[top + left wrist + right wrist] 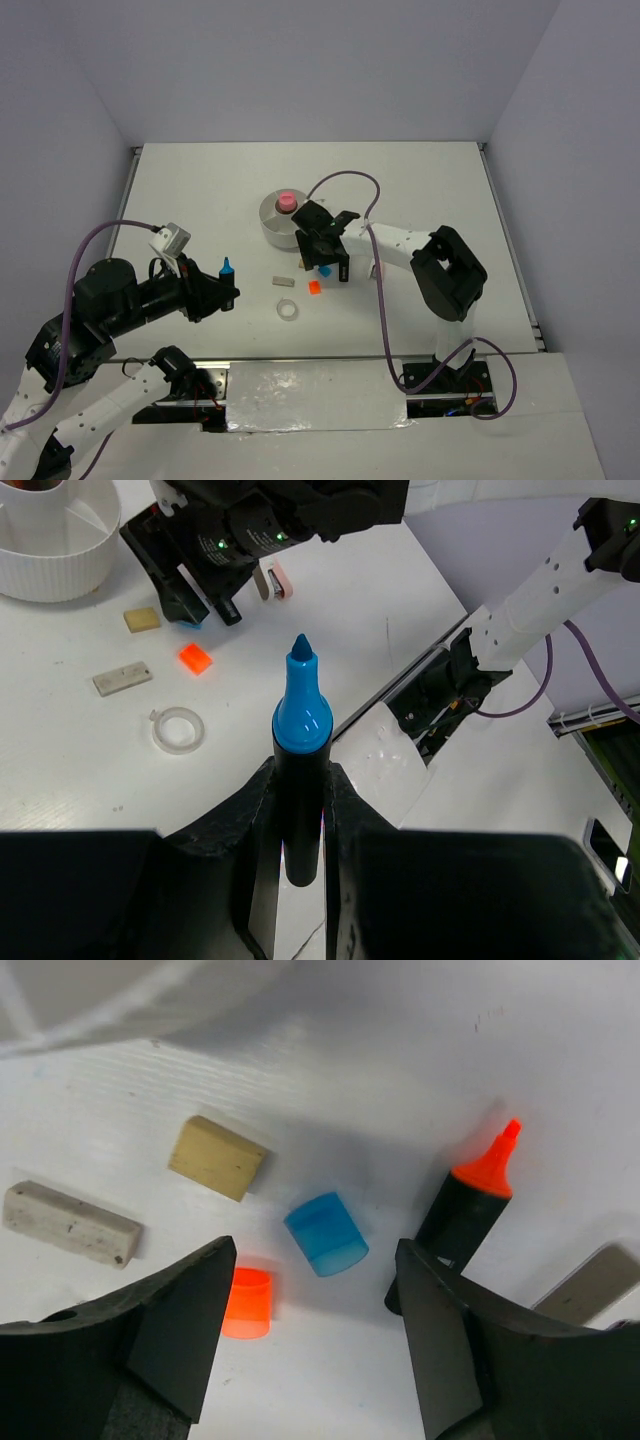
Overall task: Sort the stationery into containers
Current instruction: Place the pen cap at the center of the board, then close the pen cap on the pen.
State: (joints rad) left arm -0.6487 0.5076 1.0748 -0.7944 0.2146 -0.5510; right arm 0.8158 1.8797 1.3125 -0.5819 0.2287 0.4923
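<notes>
Left gripper [300, 815]: its fingers [255, 805] are pressing together on the black barrel of the blue-tipped marker and holding it above the table [60, 740].
Blue-tipped marker [302, 705]: it is sticking out past the left fingertips, with the bare nib pointing away from the wrist.
Tape ring [178, 729]: it is lying flat, ahead of the left gripper's tips and off to their left.
Long pale eraser [122, 678]: it is lying just beyond the ring, between the ring and the right gripper.
White tub [272, 228]: it is sitting just past the right gripper, with a pink tube [287, 201] standing inside.
Tan eraser [217, 1157]: it is lying ahead of the right gripper's finger on the left of the wrist view, apart from it.
Orange square [247, 1303]: it is resting just beside that same finger's inner face.
Right gripper [322, 262]: its jaws are standing apart, gripping nothing.
Blue square [326, 1233]: it is lying on the table in the gap between the right fingers, touching neither.
Orange-tipped marker [465, 1210]: it is showing just past the tip of the other finger, which is hiding its lower end. I cannot tell whether they are touching.
</notes>
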